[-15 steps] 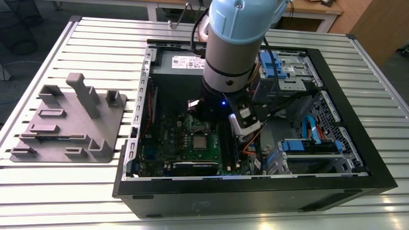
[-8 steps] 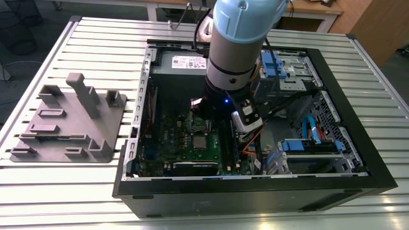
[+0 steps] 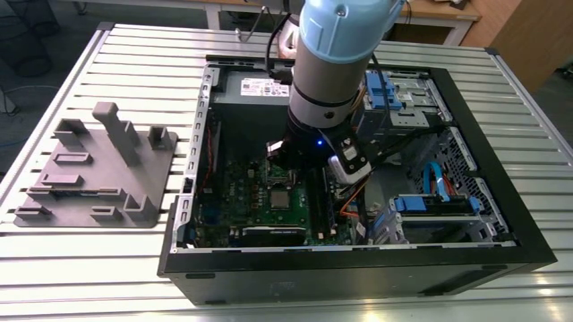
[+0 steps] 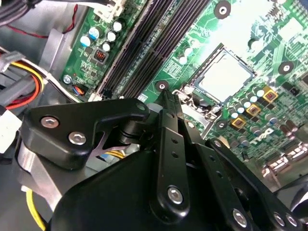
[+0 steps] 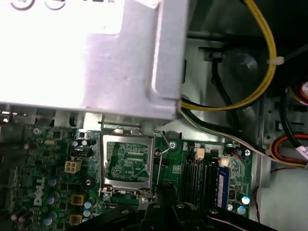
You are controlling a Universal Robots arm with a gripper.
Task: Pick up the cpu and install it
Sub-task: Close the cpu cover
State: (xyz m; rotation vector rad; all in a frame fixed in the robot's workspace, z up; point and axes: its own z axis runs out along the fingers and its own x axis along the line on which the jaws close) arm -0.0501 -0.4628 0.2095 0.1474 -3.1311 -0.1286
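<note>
In the middle of the exterior view, the open black metal computer case (image 3: 358, 268) holds the green motherboard (image 3: 235, 188). The small flat silvery-grey square cpu (image 4: 226, 77) lies in its metal-framed socket (image 4: 204, 62), upper right of the second wrist view. It looks light, stiff and fragile, best held by its edges. The black fingers (image 4: 163, 110) appear pressed together and empty, just beside the socket.

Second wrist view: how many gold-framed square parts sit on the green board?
3, in a diagonal row beside the socket: an end square, the middle square, the other end square. More may be hidden.
</note>
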